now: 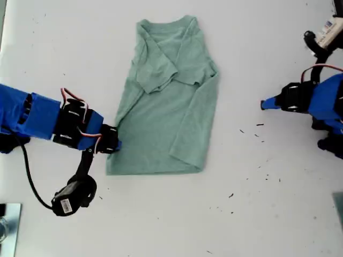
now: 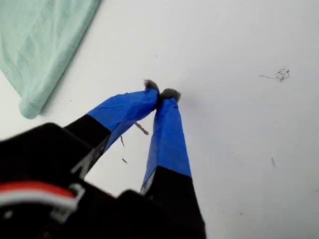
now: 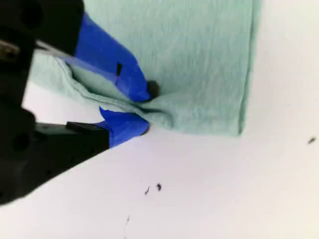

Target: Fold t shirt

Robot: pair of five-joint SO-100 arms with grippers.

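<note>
A plain white bench (image 1: 257,214), flecked with small dark specks, carries the partly folded sage-green cotton t shirt (image 1: 166,101). The shirt's side edge near its hem is pinched between the blue-taped jaws of my second end effector (image 3: 144,110), arriving from the exterior view's left. My first end effector (image 2: 160,94), well apart from the shirt on the exterior view's right, is closed on nothing, tips touching above bare bench.

The first gripper (image 2: 160,94), its blue-taped fingertips (image 2: 124,108) pressed together, is seen above a bare white table (image 2: 239,139), with a folded corner of the green t shirt (image 2: 42,45) nearby.
</note>
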